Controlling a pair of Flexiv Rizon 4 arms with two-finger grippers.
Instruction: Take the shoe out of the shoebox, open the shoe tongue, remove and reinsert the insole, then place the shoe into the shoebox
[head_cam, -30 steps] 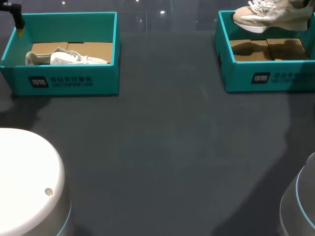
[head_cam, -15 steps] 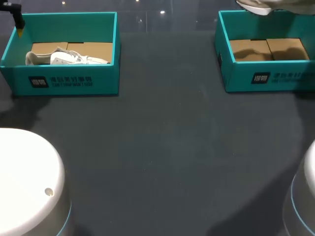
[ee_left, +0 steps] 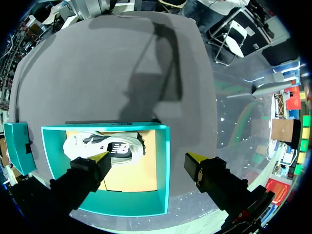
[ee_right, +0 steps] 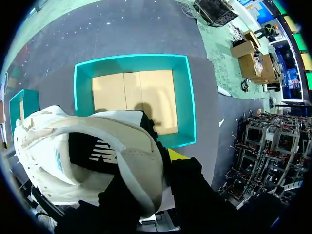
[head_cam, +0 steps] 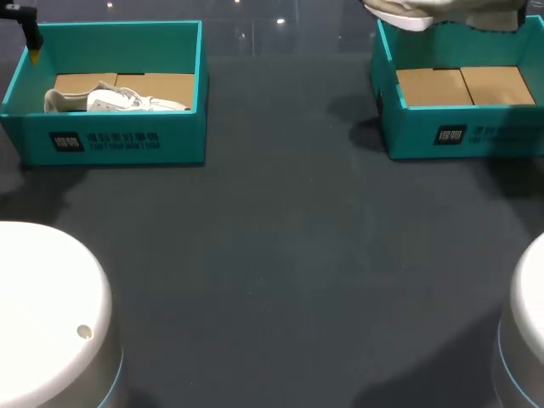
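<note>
Shoe (head_cam: 408,15) is up out of the shoebox (head_cam: 459,127) now, drifted left; right gripper (ee_right: 151,170) seemingly clamps its collar, left gripper (ee_left: 148,160) gapes wide. Tongue next.

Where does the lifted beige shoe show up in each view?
Head view: the beige shoe is at the top right edge, above the empty right shoebox.
Left wrist view: not in it; the white shoe there is another one.
Right wrist view: close up, nearest the camera.
Shared landmark: the empty right shoebox, below the shoe.
</note>
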